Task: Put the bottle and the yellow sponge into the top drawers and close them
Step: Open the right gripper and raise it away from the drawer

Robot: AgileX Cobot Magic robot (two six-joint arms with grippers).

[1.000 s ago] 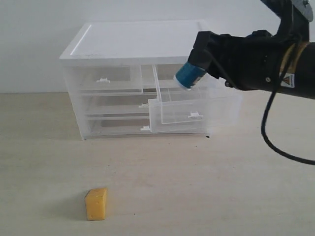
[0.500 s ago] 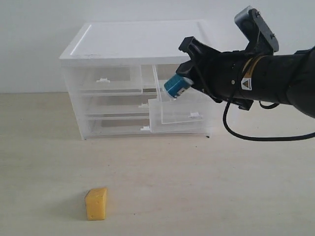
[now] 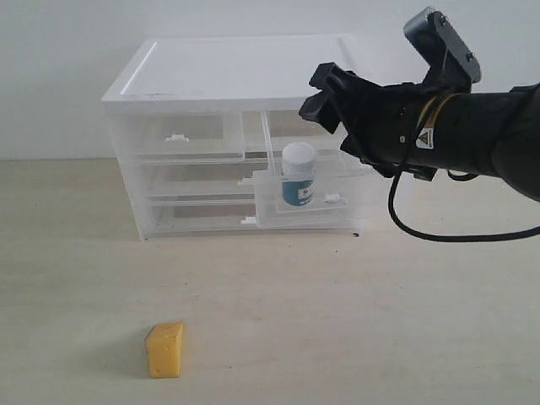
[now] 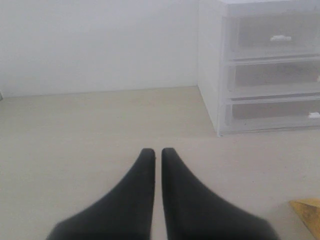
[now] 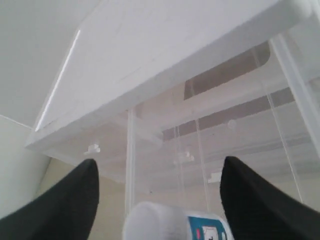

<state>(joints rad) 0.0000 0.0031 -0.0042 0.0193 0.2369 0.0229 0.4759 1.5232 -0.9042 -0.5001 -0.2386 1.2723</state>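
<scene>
Bottle (image 3: 298, 175) is standing upright, white cap up, inside the pulled-out top right drawer (image 3: 344, 207) of the cabinet (image 3: 236, 72). Right pincer (image 3: 319, 91) is hanging spread open just above the bottle, at the cabinet's front top edge, gripping nothing. Top left drawer (image 3: 181, 137) is sitting shut. Yellow sponge (image 3: 165, 349) is lying on the desk (image 3: 354, 321), well out in front of the cabinet's left half.

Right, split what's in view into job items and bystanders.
Job:
bottle, standing in the pulled-out right top drawer
yellow sponge on the table
closed left top drawer
open right gripper
shut left gripper

Bystanders:
two full-width lower drawers
cabinet's white top
</scene>
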